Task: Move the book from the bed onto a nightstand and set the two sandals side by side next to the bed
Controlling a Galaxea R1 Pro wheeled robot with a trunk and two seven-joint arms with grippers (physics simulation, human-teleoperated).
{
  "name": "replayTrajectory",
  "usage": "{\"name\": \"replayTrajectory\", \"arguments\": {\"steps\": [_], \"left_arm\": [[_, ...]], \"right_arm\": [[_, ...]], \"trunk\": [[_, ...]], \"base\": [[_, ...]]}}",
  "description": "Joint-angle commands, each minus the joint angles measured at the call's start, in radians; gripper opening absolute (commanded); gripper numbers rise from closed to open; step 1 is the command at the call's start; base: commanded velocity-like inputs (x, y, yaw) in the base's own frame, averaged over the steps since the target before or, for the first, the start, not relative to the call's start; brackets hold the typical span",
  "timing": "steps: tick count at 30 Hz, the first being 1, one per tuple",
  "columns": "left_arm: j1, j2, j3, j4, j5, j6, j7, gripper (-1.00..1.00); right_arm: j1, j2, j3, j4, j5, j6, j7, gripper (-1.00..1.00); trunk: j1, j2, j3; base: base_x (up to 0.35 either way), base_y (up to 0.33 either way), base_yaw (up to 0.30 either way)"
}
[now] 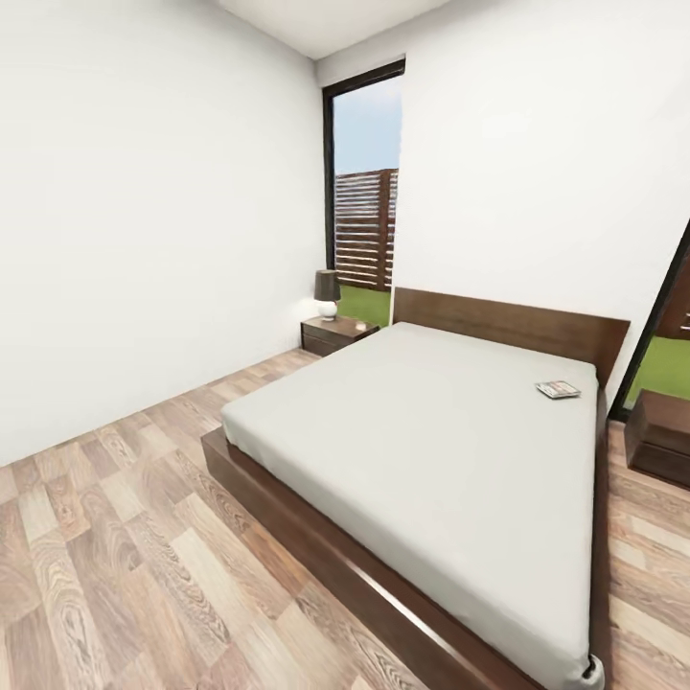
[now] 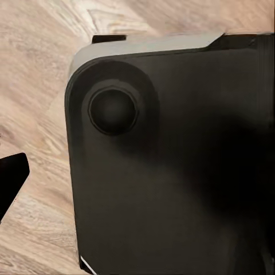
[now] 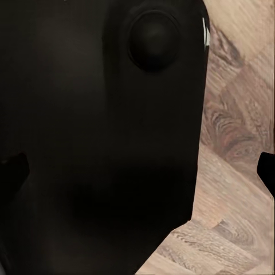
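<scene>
The book (image 1: 558, 389) is lying on the bed (image 1: 422, 450) near the headboard; jaws' state I cannot tell

we see the bedroom's (image 1: 144, 192) white walls and wood-plank floor. the bed (image 1: 316, 537), dark-framed with an off-white mattress, lies low. the book (image 1: 558, 389) lies flat on the mattress near the headboard. one nightstand (image 1: 337, 334) carries a lamp; another nightstand (image 1: 661, 436) stands beside the bed's other side.
</scene>
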Motion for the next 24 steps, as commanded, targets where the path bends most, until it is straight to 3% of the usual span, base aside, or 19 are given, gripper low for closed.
{"name": "replayTrajectory", "arguments": {"steps": [1,4,11,17,24], "left_arm": [[0.0,-0.001,0.0,-0.019,-0.001,0.0,0.0,1.0],[0.0,-0.001,0.0,-0.119,-0.001,0.002,0.001,1.0],[0.0,-0.004,-0.002,-0.368,0.0,0.004,0.0,1.0],[-0.001,-0.021,-0.002,-0.583,0.002,0.008,0.002,1.0],[-0.001,-0.036,-0.003,-0.642,0.003,0.004,0.001,1.0]], "right_arm": [[-0.001,0.0,0.0,-0.003,0.0,0.0,0.001,1.0],[-0.001,-0.001,0.0,-0.033,0.001,0.0,0.001,1.0],[-0.001,-0.004,0.0,-0.3,0.0,-0.001,-0.001,1.0],[-0.001,-0.006,-0.004,-0.47,-0.001,0.0,0.001,1.0],[-0.001,-0.006,-0.031,-0.532,-0.002,0.0,0.001,1.0]], "trunk": [[0.0,0.0,-0.001],[0.0,0.0,-0.001],[0.0,0.0,-0.001],[0.0,0.0,-0.003],[0.0,0.0,-0.006]], "base": [[0.0,0.0,0.294],[0.0,0.0,0.294],[0.0,0.0,0.294],[0.0,0.0,0.292],[0.0,0.0,0.291]]}}
